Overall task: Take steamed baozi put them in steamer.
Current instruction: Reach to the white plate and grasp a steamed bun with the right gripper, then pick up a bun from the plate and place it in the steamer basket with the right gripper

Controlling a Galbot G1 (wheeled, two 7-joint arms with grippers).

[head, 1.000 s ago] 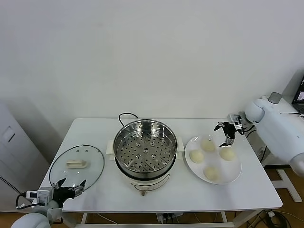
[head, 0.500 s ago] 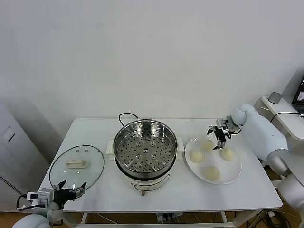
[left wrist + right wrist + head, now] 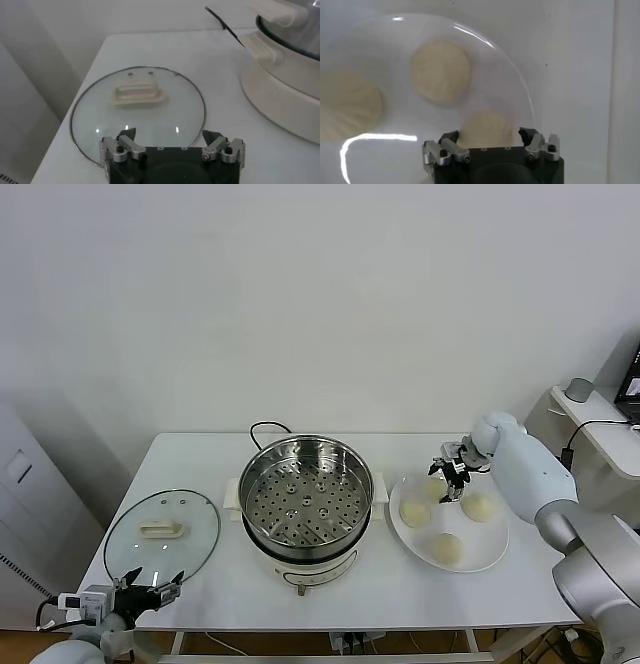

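The steamer (image 3: pixel 307 494), a shiny perforated steel basket on a white base, stands mid-table and holds nothing. Four pale baozi lie on the white plate (image 3: pixel 482 540): one at its left (image 3: pixel 414 512), one at its right (image 3: pixel 479 507), one at the front (image 3: pixel 447 547), and one at the back (image 3: pixel 436 488) partly hidden by my right gripper (image 3: pixel 452 473). In the right wrist view my right gripper (image 3: pixel 489 138) is open, hovering over that back baozi (image 3: pixel 487 127), which shows between its jaws. My left gripper (image 3: pixel 148 592) is open and empty, parked off the table's front left corner.
The round glass lid (image 3: pixel 162 530) lies flat at the table's left, just ahead of the left gripper (image 3: pixel 170 138) in the left wrist view (image 3: pixel 137 107). A black cord (image 3: pixel 262 427) runs behind the steamer. A white side table (image 3: pixel 600 424) stands at far right.
My right gripper has moved left and down from the plate's far right edge to over the back baozi. The left gripper has sunk slightly.
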